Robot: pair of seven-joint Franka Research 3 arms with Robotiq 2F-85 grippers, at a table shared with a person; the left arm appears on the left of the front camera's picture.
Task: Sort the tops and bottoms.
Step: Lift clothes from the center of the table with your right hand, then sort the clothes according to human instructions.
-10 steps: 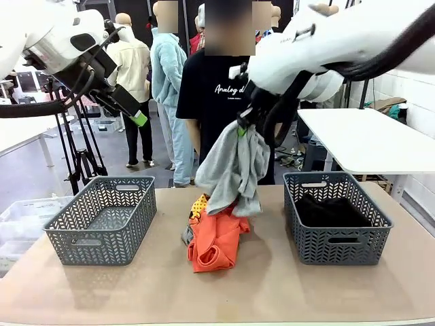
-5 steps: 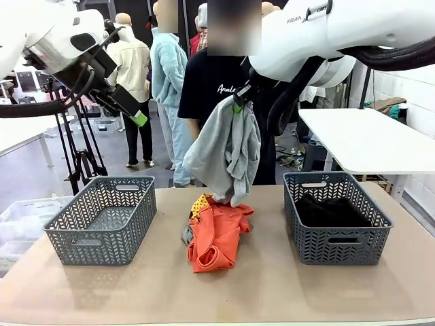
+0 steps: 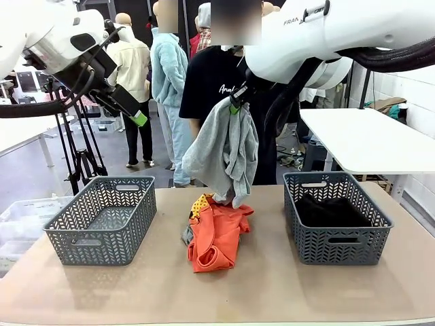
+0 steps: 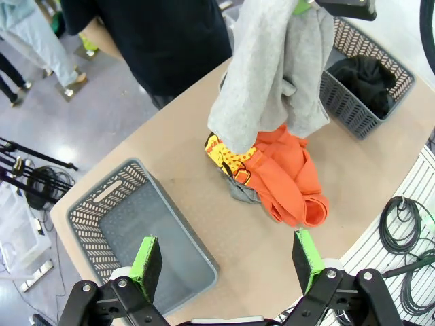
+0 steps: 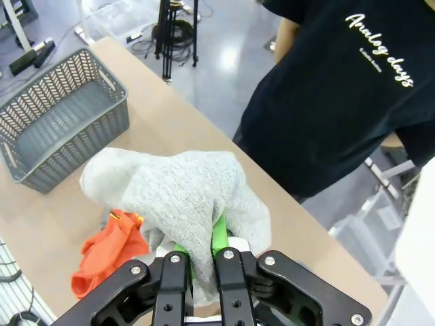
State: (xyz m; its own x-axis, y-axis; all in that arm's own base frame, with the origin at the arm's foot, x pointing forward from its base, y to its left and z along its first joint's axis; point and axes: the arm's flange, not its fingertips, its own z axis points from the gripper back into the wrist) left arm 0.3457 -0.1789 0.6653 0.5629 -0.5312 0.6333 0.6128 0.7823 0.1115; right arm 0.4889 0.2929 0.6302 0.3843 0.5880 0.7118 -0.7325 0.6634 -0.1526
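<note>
My right gripper [image 3: 234, 107] is shut on the light grey top [image 3: 224, 153], which hangs above the table's middle with its hem just over the orange T-shirt [image 3: 216, 234]. In the right wrist view its green pads [image 5: 217, 234] pinch the grey cloth [image 5: 183, 197]. A bit of darker grey cloth [image 4: 241, 193] pokes out from under the orange T-shirt [image 4: 292, 180]. The black bottoms [image 3: 332, 210] lie in the right basket [image 3: 336, 255]. High at the left, my left gripper [image 3: 136, 117] is open and holds nothing; its fingertips [image 4: 146, 261] frame the table from above.
An empty grey basket [image 3: 102, 241] stands at the table's left. A person in a black printed T-shirt [image 5: 353, 88] stands at the far edge, right behind the hanging top. Bare tabletop lies in front of the baskets and the pile.
My right gripper has raised the grey top higher and slightly to the left, off the orange T-shirt. The left arm has stayed still.
</note>
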